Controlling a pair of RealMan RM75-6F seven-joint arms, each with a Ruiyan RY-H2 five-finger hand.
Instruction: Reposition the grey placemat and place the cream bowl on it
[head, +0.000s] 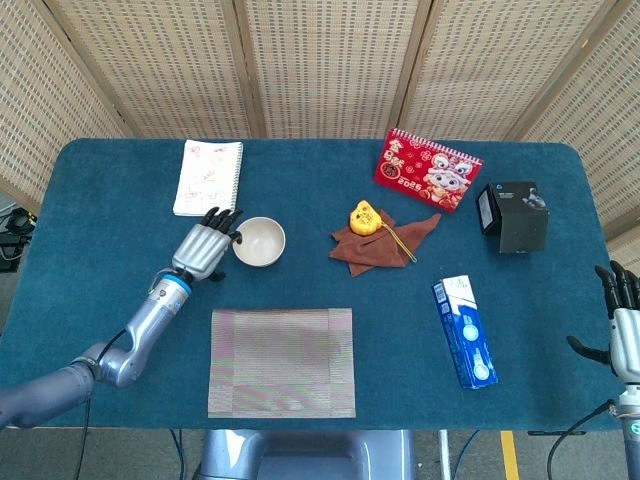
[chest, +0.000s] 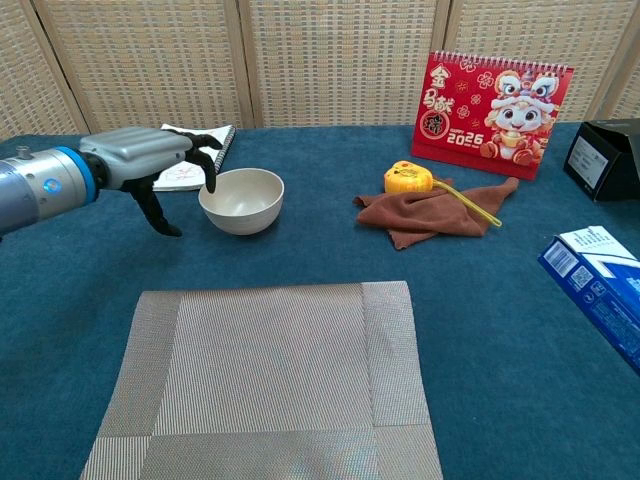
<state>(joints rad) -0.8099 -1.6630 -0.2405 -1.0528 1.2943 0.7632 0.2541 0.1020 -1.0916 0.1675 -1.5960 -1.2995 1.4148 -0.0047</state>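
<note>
The cream bowl (head: 259, 241) (chest: 241, 199) stands upright on the blue table, left of centre. The grey placemat (head: 282, 361) (chest: 265, 381) lies flat at the near edge, in front of the bowl. My left hand (head: 203, 250) (chest: 150, 160) hovers just left of the bowl with its fingers spread, fingertips (chest: 208, 181) at the bowl's left rim; it holds nothing. My right hand (head: 624, 329) is at the table's far right edge, fingers apart and empty, seen only in the head view.
A spiral notebook (head: 209, 177) lies behind the bowl. A brown cloth (head: 380, 243) with a yellow tape measure (head: 364, 217) sits at centre, a red calendar (head: 427, 169) behind it. A black box (head: 514, 215) and a blue carton (head: 464, 331) are on the right.
</note>
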